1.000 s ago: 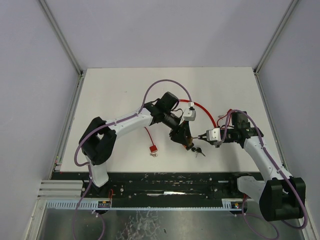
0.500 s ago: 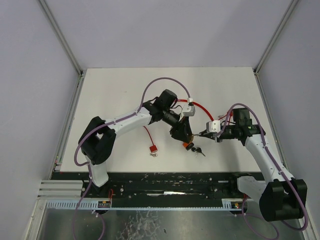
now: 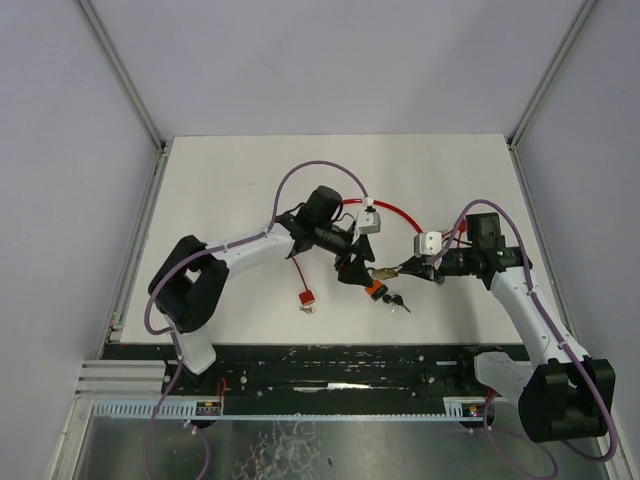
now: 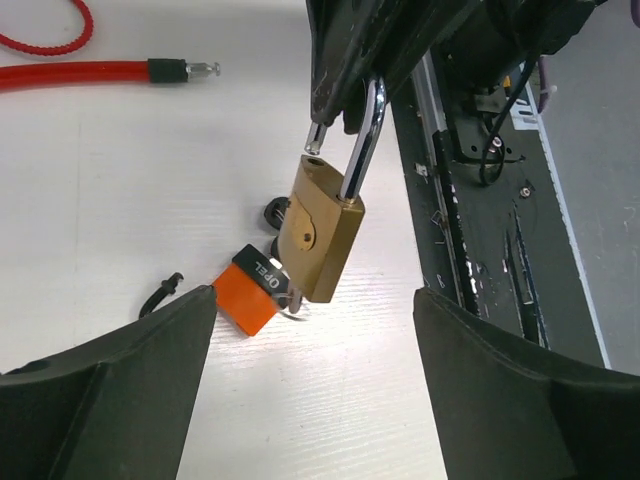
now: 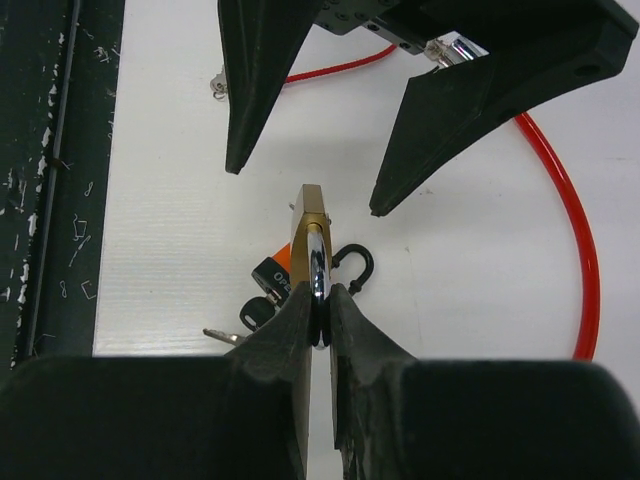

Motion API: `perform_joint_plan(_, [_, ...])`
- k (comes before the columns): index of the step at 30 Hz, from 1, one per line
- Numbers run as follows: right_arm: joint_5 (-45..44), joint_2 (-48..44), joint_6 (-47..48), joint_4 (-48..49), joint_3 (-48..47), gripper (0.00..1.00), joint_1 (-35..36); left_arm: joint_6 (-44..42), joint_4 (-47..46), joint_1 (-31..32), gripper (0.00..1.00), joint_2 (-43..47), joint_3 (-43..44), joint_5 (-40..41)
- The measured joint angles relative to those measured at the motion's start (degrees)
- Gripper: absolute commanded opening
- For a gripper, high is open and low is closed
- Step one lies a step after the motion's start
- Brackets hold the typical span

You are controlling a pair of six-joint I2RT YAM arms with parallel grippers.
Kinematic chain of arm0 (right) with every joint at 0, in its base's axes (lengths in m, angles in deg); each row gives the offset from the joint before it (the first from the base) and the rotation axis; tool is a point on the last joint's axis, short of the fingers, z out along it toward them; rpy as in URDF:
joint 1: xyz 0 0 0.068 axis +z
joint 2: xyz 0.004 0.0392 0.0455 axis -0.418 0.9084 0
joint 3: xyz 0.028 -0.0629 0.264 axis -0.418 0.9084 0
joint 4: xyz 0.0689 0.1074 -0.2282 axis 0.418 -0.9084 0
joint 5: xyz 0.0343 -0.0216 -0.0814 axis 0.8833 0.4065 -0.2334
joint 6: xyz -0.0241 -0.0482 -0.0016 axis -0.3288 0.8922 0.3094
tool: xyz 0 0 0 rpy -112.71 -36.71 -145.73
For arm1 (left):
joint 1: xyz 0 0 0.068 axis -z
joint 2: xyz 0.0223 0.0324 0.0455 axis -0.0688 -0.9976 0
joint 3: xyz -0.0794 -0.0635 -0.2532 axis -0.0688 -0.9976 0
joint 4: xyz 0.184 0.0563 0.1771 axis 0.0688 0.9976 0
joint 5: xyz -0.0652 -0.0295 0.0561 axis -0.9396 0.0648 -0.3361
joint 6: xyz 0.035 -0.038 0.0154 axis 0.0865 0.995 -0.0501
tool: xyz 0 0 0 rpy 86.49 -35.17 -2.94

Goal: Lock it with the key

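Both arms reach inward: right hand clamps the padlock shackle, left hand apart

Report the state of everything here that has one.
Brass padlock, unlocked: shackle sprung, free end out of the body.
Key, seemingly in the padlock's base, orange tag on table.
Left gripper, open, fingers either side of the padlock.
Right gripper, shut on the shackle.
Red cable, end loose on table.
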Motion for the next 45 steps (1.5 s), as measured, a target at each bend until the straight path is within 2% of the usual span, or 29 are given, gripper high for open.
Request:
perform_joint_plan(5, [0.0,0.0,-1.2,-0.2,0.0,0.0,-0.1,2.7,-8.4,-0.3,0.81,3.5,-5.1,2.1])
perform_joint_plan(11, [0.9,0.0,-4.5,0.2,-0.6,0.0,-1.3,6.6,-24.3,-1.7,0.86,9.9,-15.0,5.0])
perform_joint_plan(14, [1.6,0.0,-6.6,0.3,-1.1,0.0,-2.1,8.1,-35.6,-2.1,0.91,12.9,-21.0,7.7])
perform_joint_plan(16, [2.1,0.0,-8.1,0.5,-1.5,0.0,-2.7,8.9,-43.8,-2.1,1.0,14.4,-25.1,9.5])
perform_joint_plan(22, [3.2,0.0,-12.0,1.5,-1.9,0.0,-3.7,12.9,-69.4,-2.1,1.0,15.2,-37.0,15.3])
perform_joint_plan(26, [4.2,-0.1,-14.4,1.6,-2.2,0.0,-4.4,15.0,-78.4,-2.1,1.0,13.5,-37.4,15.1])
perform_joint_plan(30, [5.4,-0.9,-15.8,1.8,-2.2,0.0,-5.2,14.7,-81.7,-1.9,0.95,11.5,-36.8,12.5])
perform_joint_plan(33, [6.2,-1.8,-16.2,1.9,-2.2,0.0,-5.6,13.5,-81.6,-1.1,0.86,9.3,-35.8,10.5])
perform_joint_plan(41, [7.6,-2.4,-16.4,1.9,-2.2,0.0,-5.6,12.0,-75.9,1.0,0.73,3.7,-27.7,8.6])
perform_joint_plan(45, [7.6,-2.4,-16.4,1.9,-2.2,0.0,-5.7,11.7,-74.4,1.9,0.62,1.8,-25.9,7.7])
